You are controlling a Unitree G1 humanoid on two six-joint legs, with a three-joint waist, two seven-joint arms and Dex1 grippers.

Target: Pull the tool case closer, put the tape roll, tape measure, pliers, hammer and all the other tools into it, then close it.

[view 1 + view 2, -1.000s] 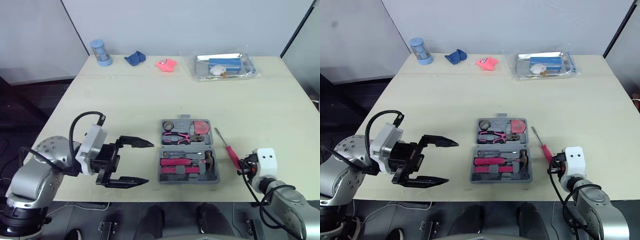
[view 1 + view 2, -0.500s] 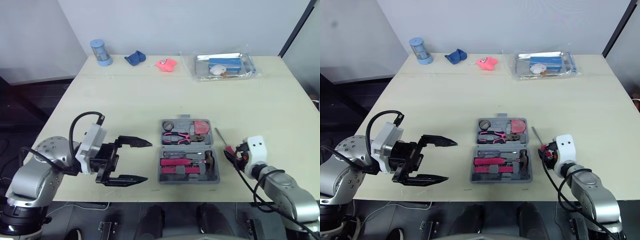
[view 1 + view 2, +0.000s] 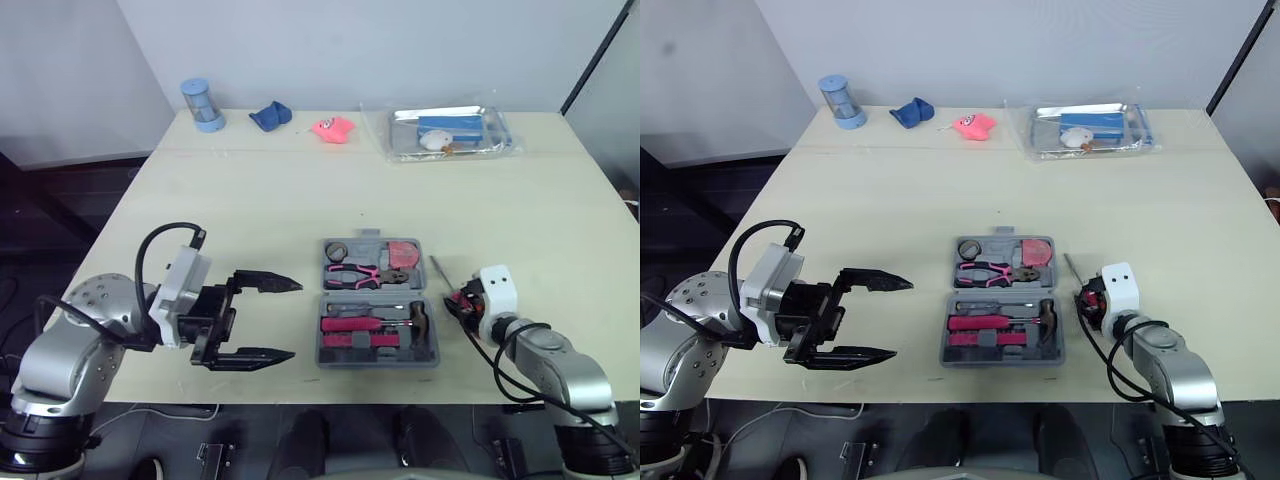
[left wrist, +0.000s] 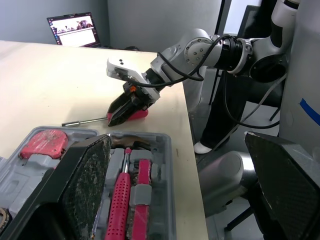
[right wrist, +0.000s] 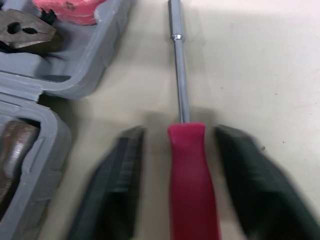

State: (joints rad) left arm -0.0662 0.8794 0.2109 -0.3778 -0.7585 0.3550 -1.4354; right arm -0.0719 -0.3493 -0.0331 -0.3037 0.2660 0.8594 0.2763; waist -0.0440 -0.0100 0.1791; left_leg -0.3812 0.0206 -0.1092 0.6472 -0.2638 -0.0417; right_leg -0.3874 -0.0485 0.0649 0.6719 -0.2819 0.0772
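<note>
Red-handled steel-shaft screwdriver (image 5: 189,167) lies just right of open grey plastic tool case (image 3: 378,303), handle between spread jaws of right gripper (image 5: 179,142), shaft pointing straight ahead; left gripper (image 3: 275,318) spread, empty.

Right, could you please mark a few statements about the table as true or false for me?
The tool case lies open. True.
The screwdriver is in the case. False: it lies on the table, right of the case.
The right claw straddles the screwdriver's red handle. True.
The left claw holds the hammer. False: it is open and empty; the hammer lies in the case.
</note>
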